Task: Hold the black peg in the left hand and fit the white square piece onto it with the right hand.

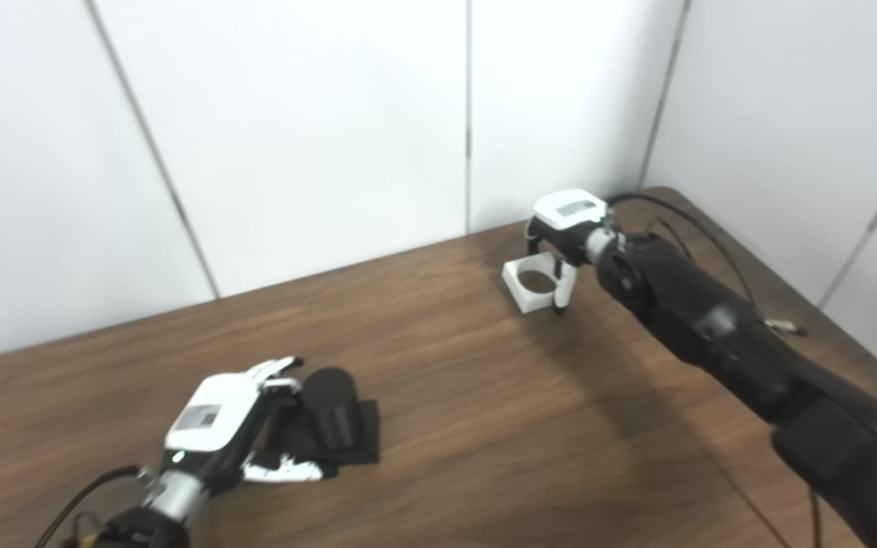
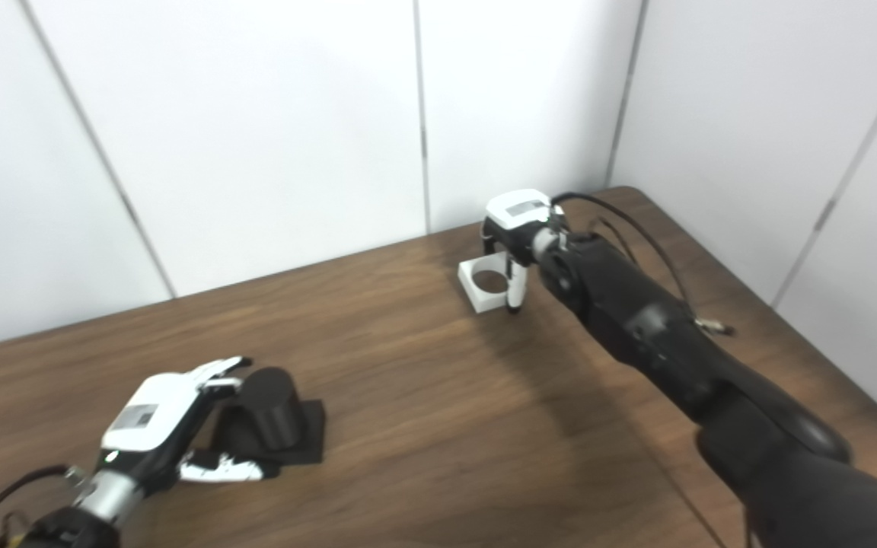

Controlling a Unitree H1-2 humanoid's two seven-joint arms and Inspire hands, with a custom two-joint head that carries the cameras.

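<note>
The black peg (image 1: 330, 407) is a short cylinder standing upright on a black square base (image 1: 362, 438) at the near left of the table. My left hand (image 1: 218, 418) lies just left of it, part shut. Its fingers (image 1: 279, 371) reach toward the top of the cylinder and its thumb lies along the base's front edge. The white square piece (image 1: 524, 293), with a round hole, rests on the table at the far right. My right hand (image 1: 566, 221) hangs over it, one finger down its right corner and the others at its back edge, closed on it.
The brown wooden table (image 1: 484, 426) meets white wall panels at the back and right. Black cables (image 1: 682, 217) run along my right arm near the table's far right corner. About half the table's width of bare wood lies between the two hands.
</note>
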